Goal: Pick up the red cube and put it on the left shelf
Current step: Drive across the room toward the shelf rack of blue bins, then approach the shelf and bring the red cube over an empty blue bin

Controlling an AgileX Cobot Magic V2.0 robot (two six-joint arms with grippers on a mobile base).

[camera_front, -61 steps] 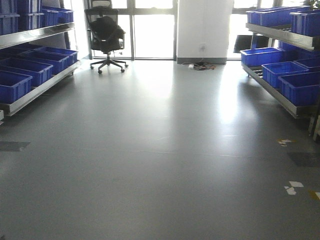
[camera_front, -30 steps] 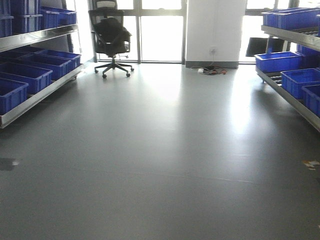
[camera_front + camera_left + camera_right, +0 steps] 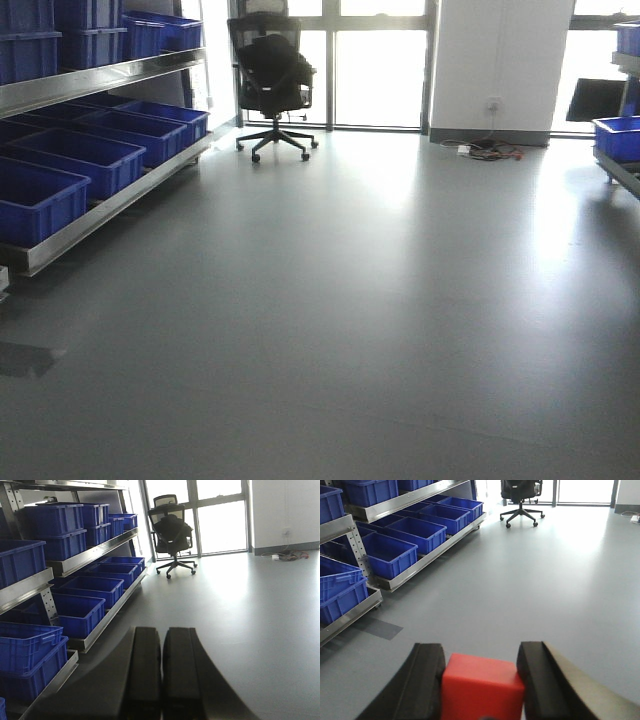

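The red cube (image 3: 482,686) sits clamped between the two black fingers of my right gripper (image 3: 481,667), held above the grey floor. The left shelf (image 3: 95,215), a steel rack carrying blue crates (image 3: 70,155), runs along the left side of the front view; it also shows as the left shelf (image 3: 90,555) in the left wrist view and the left shelf (image 3: 427,555) in the right wrist view. My left gripper (image 3: 162,637) is shut with nothing between its black fingers, which lie side by side. Neither gripper appears in the front view.
A black office chair (image 3: 272,80) stands by the windows at the back. Cables (image 3: 487,150) lie on the floor by the white wall. Part of a second rack with a blue crate (image 3: 618,138) shows at the right edge. A dark floor patch (image 3: 25,358) lies near left.
The front view has swung to the left: the left shelf now fills more of the frame, the chair has shifted rightward, and the right rack has almost left the picture.
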